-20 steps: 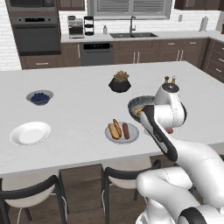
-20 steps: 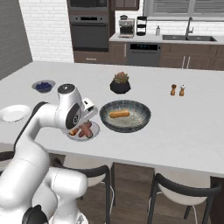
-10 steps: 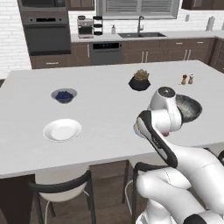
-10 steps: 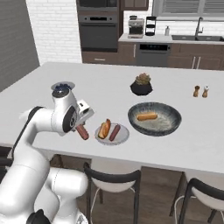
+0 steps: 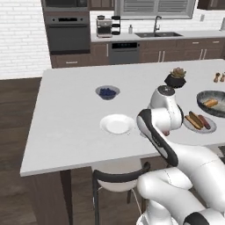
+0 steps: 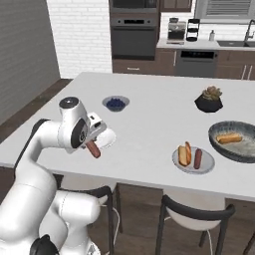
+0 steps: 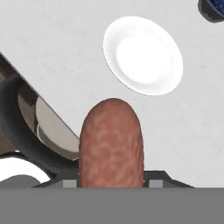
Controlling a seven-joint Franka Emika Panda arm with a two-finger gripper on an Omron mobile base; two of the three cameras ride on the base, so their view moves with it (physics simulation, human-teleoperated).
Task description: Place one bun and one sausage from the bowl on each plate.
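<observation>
Hand view: the reddish-brown mottled sausage (image 7: 111, 144) rises from the bottom edge, its rounded end toward the empty round white plate (image 7: 143, 55), which lies on the white countertop (image 7: 52, 39).
Gripper: the two-finger gripper (image 6: 93, 148) has its jaws partly closed on the sausage (image 6: 93, 149); in the right base view the sausage hangs tilted below the hand, near the front edge of the white island countertop (image 6: 149, 124).
Empty plate: seen just beyond the hand in the right base view (image 6: 107, 138), and to the left of the white arm in the left base view (image 5: 117, 125).
Filled plate: a second round white plate (image 6: 194, 160) carries a bun and a separate reddish sausage (image 6: 198, 158) beside it; it sits well apart from the empty plate, near the front edge.
Bowl: the wide, shallow dark grey bowl with a speckled rim (image 6: 234, 141) stands just beyond and to the right of the filled plate, with one bun lying inside.
Blueberries: a small grey bowl of blueberries (image 6: 115, 103) stands farther back than the empty plate.
Plant: a black pot with a small plant (image 6: 208, 99) stands behind the dark grey bowl.
Chair: a dark-framed chair with a pale seat (image 7: 39, 127) shows under the countertop edge in the hand view.
</observation>
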